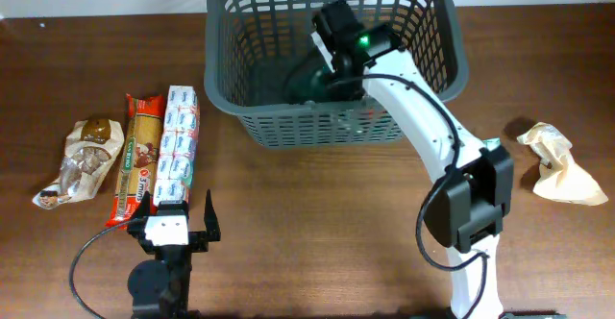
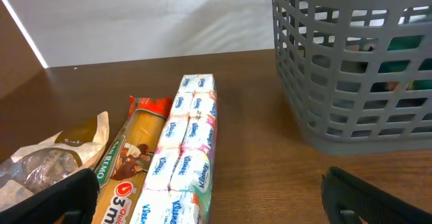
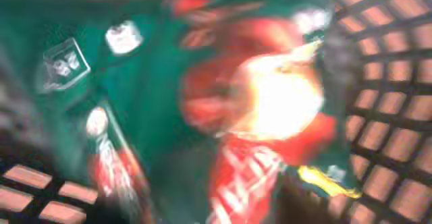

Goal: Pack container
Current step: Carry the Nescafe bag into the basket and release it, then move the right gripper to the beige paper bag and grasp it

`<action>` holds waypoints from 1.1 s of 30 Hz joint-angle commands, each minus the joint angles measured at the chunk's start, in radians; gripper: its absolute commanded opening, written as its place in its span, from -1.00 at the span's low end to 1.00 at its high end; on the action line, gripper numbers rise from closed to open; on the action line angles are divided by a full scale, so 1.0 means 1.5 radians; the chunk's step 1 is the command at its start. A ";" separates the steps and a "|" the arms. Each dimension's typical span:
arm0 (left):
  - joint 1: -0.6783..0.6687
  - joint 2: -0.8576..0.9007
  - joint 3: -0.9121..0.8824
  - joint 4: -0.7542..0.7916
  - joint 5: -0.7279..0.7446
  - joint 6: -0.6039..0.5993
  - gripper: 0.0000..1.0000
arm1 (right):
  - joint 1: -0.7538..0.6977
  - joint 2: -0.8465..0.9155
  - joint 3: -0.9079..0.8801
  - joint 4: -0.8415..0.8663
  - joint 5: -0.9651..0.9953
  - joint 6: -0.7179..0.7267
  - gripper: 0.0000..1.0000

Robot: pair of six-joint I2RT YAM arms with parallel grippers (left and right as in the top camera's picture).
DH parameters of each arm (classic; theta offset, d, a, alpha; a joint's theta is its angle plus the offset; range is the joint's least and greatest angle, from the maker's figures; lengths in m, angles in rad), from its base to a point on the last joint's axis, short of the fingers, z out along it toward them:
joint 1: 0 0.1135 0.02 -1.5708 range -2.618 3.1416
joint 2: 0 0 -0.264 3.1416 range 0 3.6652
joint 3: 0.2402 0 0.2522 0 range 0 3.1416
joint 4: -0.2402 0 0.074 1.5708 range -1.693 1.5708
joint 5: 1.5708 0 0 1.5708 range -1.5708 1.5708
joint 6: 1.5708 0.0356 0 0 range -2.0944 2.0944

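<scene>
— Two arms, one basket [image 1: 317, 127]: where does it stand?
— Upright at the far middle of the bench [image 1: 317, 218]. The right arm [image 1: 423, 117] extends into it from the near right.
— And the end effector on that arm?
— The right end effector [image 1: 317, 74] is inside the basket, close over one green-and-red packet [image 3: 155, 116]. The wrist view is blurred, so I cannot tell whether its fingers are apart or together.
— The other one?
— The left end effector [image 1: 178, 211] sits at the near left, fingers spread apart, holding nothing.
— How many items lie outside the basket?
— Five. Three lie side by side to its left: one tissue multipack [image 1: 178, 146], one spaghetti packet [image 1: 137, 156], one clear bag [image 1: 82, 160] with a brown label. One crumpled beige paper bag [image 1: 562, 165] and one light-blue packet lie at the right.
</scene>
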 commanded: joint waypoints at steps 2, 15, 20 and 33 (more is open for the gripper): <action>-0.003 -0.004 -0.005 0.002 0.005 -0.002 0.98 | -0.003 -0.075 0.171 -0.033 0.087 0.004 0.70; -0.003 -0.004 -0.005 0.002 0.005 -0.002 0.99 | -0.273 -0.289 0.243 -0.077 0.183 -0.035 0.76; -0.003 -0.004 -0.005 0.002 0.005 -0.002 0.99 | -0.512 -0.322 -0.016 0.011 0.012 -0.036 0.82; -0.003 -0.004 -0.005 0.002 0.005 -0.002 0.99 | -0.650 -0.275 -0.500 0.269 -0.037 -0.157 0.97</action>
